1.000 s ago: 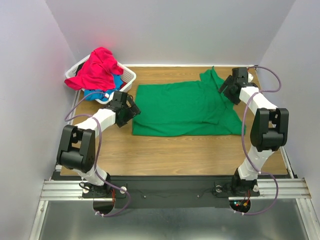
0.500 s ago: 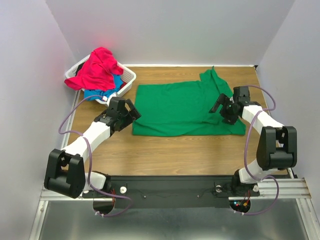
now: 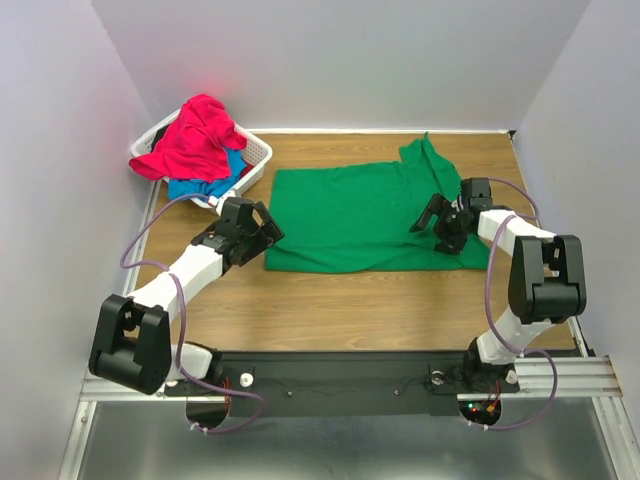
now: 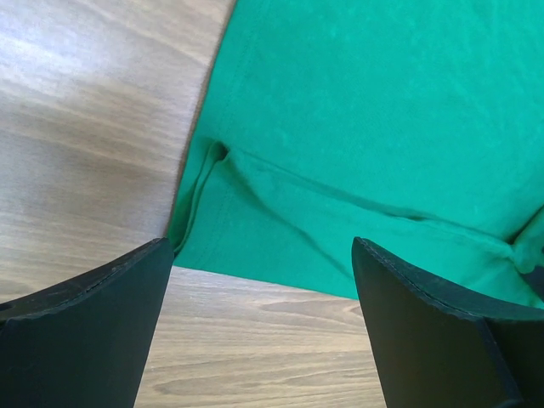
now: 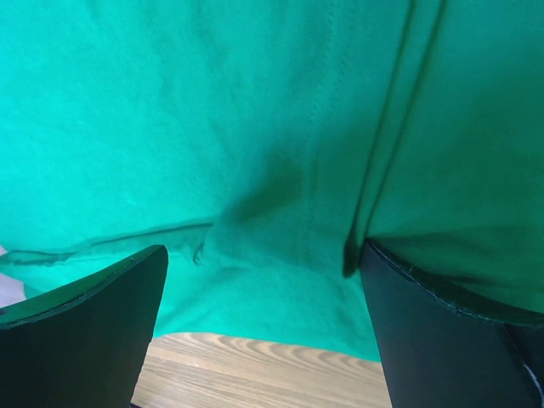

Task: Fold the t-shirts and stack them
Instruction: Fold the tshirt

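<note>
Left fingers spread wide, nothing between them. In the left wrist view the near left corner of the green t-shirt sits in the gap, with a folded hem ridge running across it and bare table to the left and below. From above, the left fingers stand at that corner, at the shirt's left edge; whether they touch the cloth cannot be told. Right fingers equally wide, holding nothing. The right wrist view is filled with green cloth showing a stitched seam and an overlapping fold, and a strip of wood at the bottom edge. From above, the right fingers are over the shirt's right part, near its near right edge. Green t-shirt lies spread flat across the middle of the table, one sleeve pointing toward the far wall. Well to the left, at the far left corner, a white basket holds the pinkish-red t-shirt heaped over the blue t-shirt.
</note>
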